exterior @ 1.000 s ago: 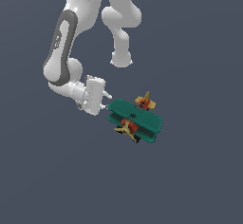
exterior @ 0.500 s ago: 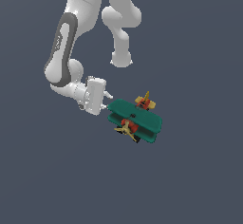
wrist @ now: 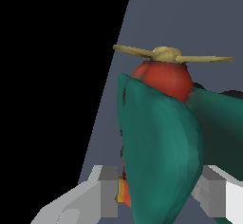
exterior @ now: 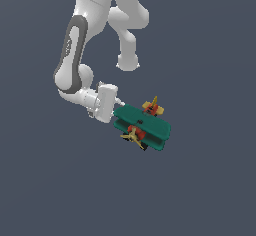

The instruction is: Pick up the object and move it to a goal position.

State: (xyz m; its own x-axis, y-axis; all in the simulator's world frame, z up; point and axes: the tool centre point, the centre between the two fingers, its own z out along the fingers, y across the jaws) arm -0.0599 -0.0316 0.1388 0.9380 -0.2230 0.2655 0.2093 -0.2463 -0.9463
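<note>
Biplane (exterior: 142,126) at pincer (exterior: 120,114), plain grey-blue backdrop (exterior: 210,55)

The biplane (wrist: 161,147) looks smooth, softly glossy plastic (arm (exterior: 75,55) shinier white).

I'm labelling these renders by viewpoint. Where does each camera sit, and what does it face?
Exterior view: off the arm, facing the white arm and end effector at the toy biplane.
Wrist view: on the wrist, looking along the end effector at the biplane's teal wings, red nose and propeller; grey fingers show either side.
Shared: biplane and end effector.
</note>
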